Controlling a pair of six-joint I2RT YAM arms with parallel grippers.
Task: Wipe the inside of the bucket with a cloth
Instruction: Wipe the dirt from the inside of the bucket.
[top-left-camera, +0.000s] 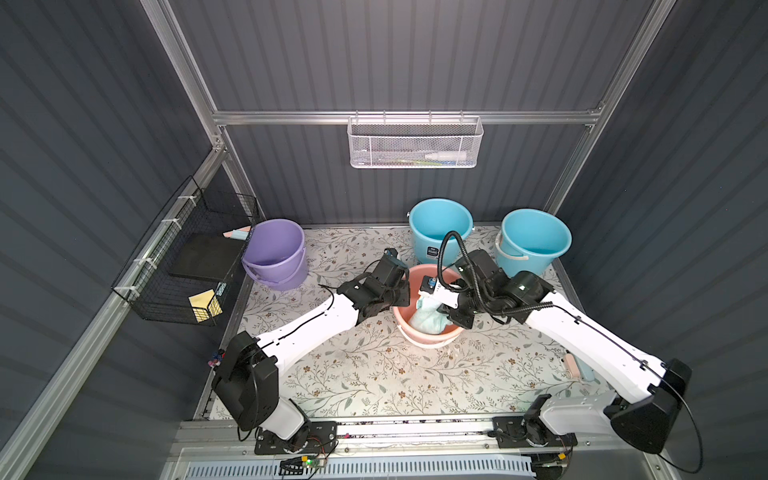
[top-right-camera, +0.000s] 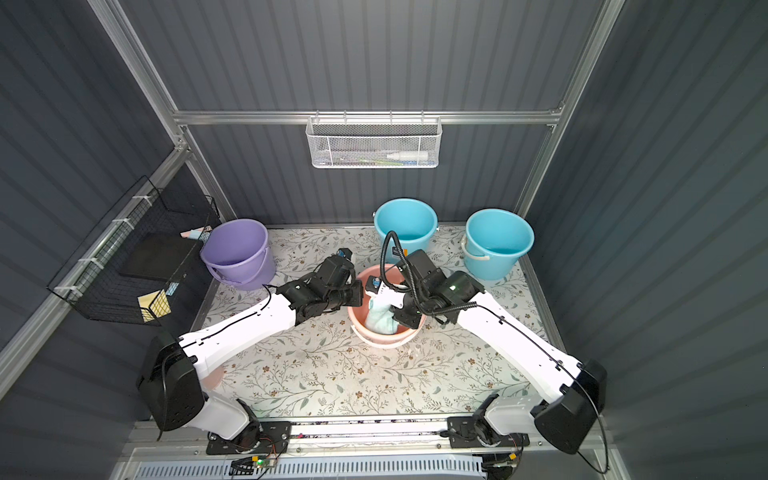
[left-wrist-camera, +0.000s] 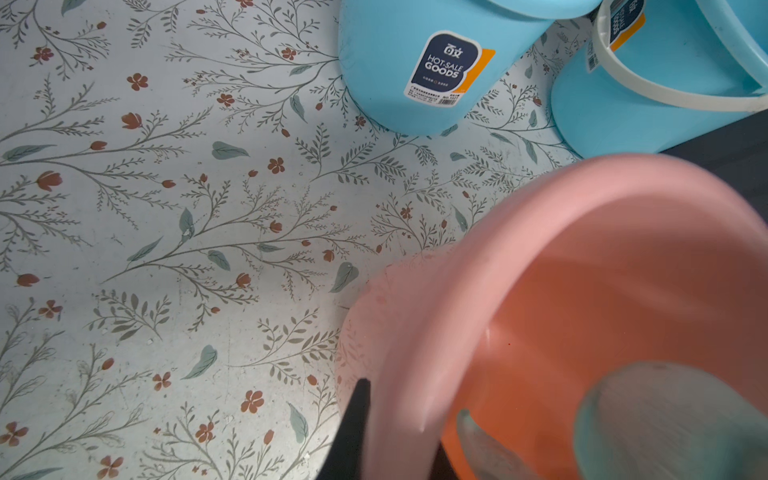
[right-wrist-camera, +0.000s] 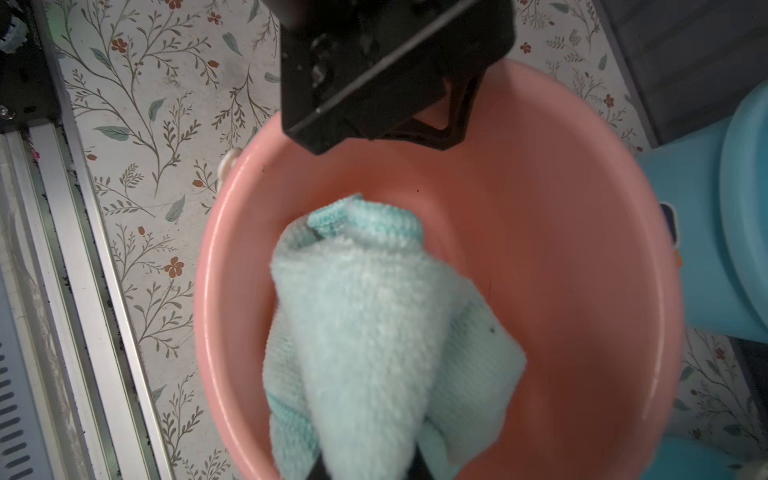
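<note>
Wiping underway: right claw (top-left-camera: 431, 305) pinches cloth (right-wrist-camera: 374, 324) inside bucket (right-wrist-camera: 582, 291), left claw (top-left-camera: 404, 291) clamps its rim; next, press cloth around the wall.

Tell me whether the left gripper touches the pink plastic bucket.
Touching: the left wrist view shows the left gripper clamped astride the rim of the pink plastic bucket.

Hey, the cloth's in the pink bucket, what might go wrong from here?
The left hand pinches the pink bucket at one spot on its rim; a hard push may tip or twist it loose.
The cloth hangs bunched from the right hand, so it may slip out or miss parts of the wall.
The blue bucket with the white handle stands close by; the right arm could bump it.
</note>
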